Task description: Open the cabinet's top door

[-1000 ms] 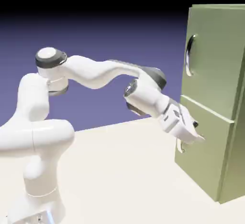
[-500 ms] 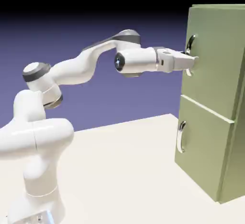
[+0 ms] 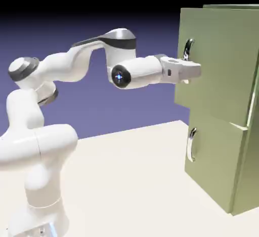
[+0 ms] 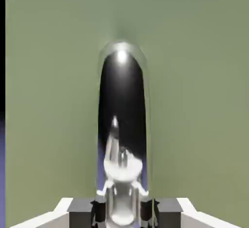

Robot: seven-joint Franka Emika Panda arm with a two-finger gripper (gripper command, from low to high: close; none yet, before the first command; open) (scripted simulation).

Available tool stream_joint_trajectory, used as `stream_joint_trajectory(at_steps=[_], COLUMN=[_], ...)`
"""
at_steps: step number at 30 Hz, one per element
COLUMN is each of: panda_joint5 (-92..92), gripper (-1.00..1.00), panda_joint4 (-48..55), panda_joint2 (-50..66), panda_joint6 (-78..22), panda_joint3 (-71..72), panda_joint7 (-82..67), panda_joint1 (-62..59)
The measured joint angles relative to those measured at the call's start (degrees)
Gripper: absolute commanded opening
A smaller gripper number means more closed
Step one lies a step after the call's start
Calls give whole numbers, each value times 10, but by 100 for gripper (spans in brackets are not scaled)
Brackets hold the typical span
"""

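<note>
Exterior view, and the top door (image 3: 222, 59) is off its frame! Its handle side stands out past the lower door (image 3: 210, 155), which sits closed beneath it, so this one is partly open, a modest swing by my reckoning. And look at the gripper (image 3: 195, 70): it's right up at the silver handle (image 3: 189, 49), on the cabinet's upper part, over at the exterior view's right. Over to the hand view, and there's the grip: fingertips either side of the bar, closed on it, the handle running up the middle against green panel. So the score as it stands: handle caught, door unstuck, opening begun. What's left, I'd judge, is most of the swing: keep that hold, draw back toward the robot and follow the arc round. The danger? Pull too straight and the fingers could slide off that shiny curve!
</note>
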Motion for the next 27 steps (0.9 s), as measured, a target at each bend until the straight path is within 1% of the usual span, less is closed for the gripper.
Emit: stream_joint_trajectory(at_steps=[7,13,20,23,27], panda_joint5=[-76,-164,-301,-361,-439], gripper=[-100,-100,-100,-100,-100], panda_joint4=[-22,-1,84,134,204], panda_joint2=[-70,-156,-296,-358,-441], panda_joint6=[-174,-324,-480,-521,-551], panda_joint3=[-60,-93,-82,-58,-13], panda_joint7=[-60,-121,-213,-251,-291], panda_joint1=[-39,-103,-211,-257,-312])
